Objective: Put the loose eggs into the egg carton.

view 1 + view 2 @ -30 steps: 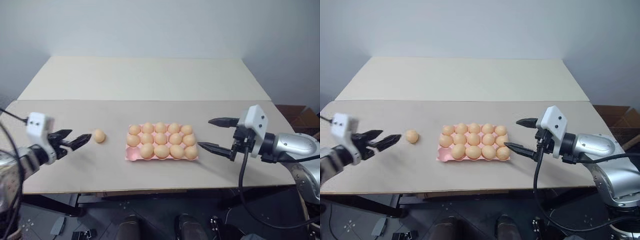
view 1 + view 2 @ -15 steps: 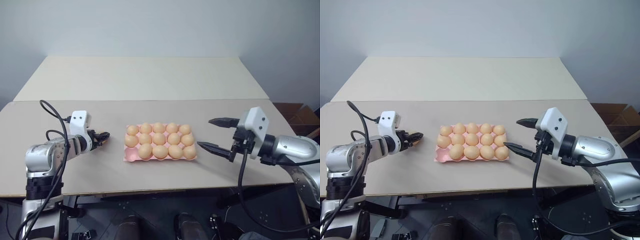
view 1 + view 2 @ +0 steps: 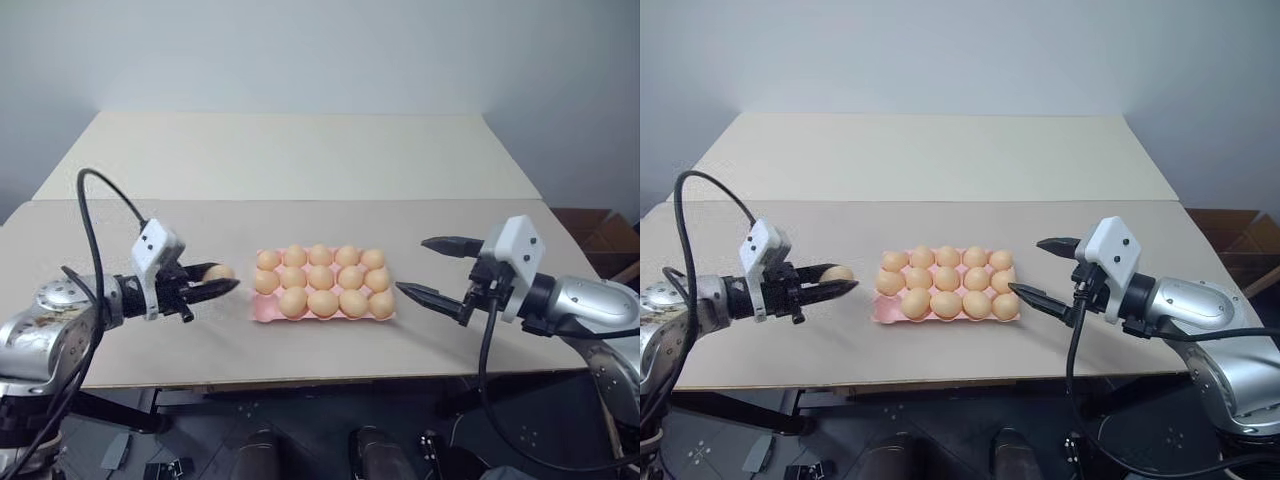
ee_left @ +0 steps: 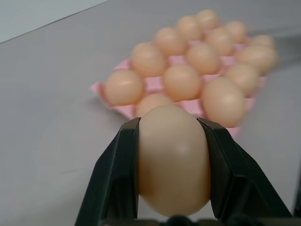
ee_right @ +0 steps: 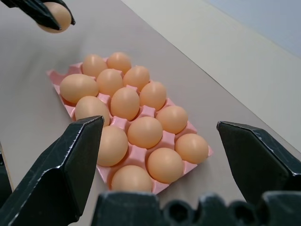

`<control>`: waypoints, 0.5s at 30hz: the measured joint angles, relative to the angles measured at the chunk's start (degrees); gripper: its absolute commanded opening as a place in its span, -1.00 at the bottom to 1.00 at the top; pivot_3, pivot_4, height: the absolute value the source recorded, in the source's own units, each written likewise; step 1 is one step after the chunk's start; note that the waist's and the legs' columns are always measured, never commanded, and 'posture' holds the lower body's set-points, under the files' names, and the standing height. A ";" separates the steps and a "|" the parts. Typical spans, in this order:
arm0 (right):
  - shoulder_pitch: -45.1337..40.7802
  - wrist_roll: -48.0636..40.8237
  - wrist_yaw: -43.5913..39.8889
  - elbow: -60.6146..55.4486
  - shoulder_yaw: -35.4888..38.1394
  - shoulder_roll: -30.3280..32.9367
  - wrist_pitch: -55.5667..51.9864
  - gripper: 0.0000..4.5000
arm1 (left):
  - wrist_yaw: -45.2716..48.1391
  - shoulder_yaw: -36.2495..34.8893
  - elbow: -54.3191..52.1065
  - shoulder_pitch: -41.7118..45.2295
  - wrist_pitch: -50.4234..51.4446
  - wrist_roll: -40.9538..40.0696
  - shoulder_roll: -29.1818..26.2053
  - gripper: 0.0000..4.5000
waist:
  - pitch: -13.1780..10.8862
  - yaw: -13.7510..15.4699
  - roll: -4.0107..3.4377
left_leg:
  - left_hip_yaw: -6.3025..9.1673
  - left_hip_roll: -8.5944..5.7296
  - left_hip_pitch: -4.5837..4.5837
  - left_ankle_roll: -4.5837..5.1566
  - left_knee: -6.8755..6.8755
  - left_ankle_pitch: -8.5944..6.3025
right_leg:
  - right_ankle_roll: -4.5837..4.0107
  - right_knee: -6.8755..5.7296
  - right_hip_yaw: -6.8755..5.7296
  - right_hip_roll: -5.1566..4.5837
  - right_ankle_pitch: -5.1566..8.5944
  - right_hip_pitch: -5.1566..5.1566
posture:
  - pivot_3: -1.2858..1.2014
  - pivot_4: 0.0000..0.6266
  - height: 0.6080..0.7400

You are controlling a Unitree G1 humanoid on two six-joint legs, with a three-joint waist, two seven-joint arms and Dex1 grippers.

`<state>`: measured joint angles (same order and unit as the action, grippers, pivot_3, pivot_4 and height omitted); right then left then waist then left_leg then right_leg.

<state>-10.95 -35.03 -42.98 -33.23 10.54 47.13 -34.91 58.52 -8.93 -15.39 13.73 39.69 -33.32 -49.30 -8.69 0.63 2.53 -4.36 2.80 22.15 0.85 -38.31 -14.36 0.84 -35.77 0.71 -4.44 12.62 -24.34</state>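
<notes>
A robot at a pale table (image 3: 300, 170), with the last loose egg in hand. The left gripper (image 3: 215, 288) is clamped on an egg (image 4: 173, 160), which sits between its two black fingers (image 4: 115, 174) with a pad pressed against each side. In the head views this egg hangs just above the tabletop, beside the left end of the pink egg carton (image 3: 262, 314) and apart from it.

The carton lies at the centre of the near table section and holds fourteen eggs in three rows. Judged from the right wrist view, the one free cup is at the near left corner (image 5: 59, 74), though the neighbouring eggs partly hide it.

The right gripper (image 3: 433, 268) hovers by the carton's right end with its jaws spread wide and nothing between them.

Likely hazards, as a judgement:
- The egg is smooth and rounded, so a tilt or a jolt in transit could let it slip from the pads.
- The free cup is ringed by seated eggs, and a fingertip lowered off-centre could knock a neighbour or push the light carton along the table.
- Releasing from too high could make the egg bounce out and roll away.
</notes>
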 measured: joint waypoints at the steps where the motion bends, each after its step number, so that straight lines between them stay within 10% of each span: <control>1: 0.00 0.00 0.22 -0.03 -0.02 -0.19 0.00 1.00 | 1.17 1.63 0.20 0.32 -0.83 0.17 0.29 -0.31 | 0.00 0.08 0.00 | 0.01 0.00 0.01 0.00 -0.02 0.00 | 0.01 0.00 0.00 0.01 0.00 0.01 | 0.03 -0.52 1.00; 4: 0.12 -0.01 0.84 -0.33 -0.11 -0.63 -0.02 1.00 | 2.30 6.38 1.45 3.22 -2.41 1.76 2.73 -0.31 | 0.00 0.10 0.01 | 0.02 -0.01 0.09 0.01 -0.07 0.00 | 0.24 0.02 0.00 0.03 -0.13 -0.01 | 0.03 -0.52 1.00; 13: 1.09 -0.13 2.41 -2.29 0.05 -0.66 -0.32 1.00 | 3.27 10.04 3.68 5.68 -3.08 3.84 5.31 0.99 | 0.00 -0.46 0.01 | 0.05 0.01 0.10 0.07 -0.05 -0.04 | 0.52 0.04 0.01 0.08 -0.26 -0.03 | 0.03 -0.52 1.00; 15: 1.05 -0.14 2.52 -2.29 0.05 -0.66 -0.38 1.00 | 3.27 9.21 3.49 5.58 -3.06 3.42 5.04 0.99 | 0.00 -0.45 0.01 | 0.05 0.01 0.11 0.07 -0.06 -0.04 | 0.53 0.03 0.01 0.08 -0.27 -0.04 | 0.03 -0.52 1.00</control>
<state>-9.90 -35.17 -40.47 -35.53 10.59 46.47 -35.29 61.79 0.27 -11.90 19.32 36.63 -29.90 -44.26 -8.69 0.18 2.54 -4.31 2.81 22.26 0.92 -38.37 -14.39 1.37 -35.74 0.72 -4.37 12.35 -24.37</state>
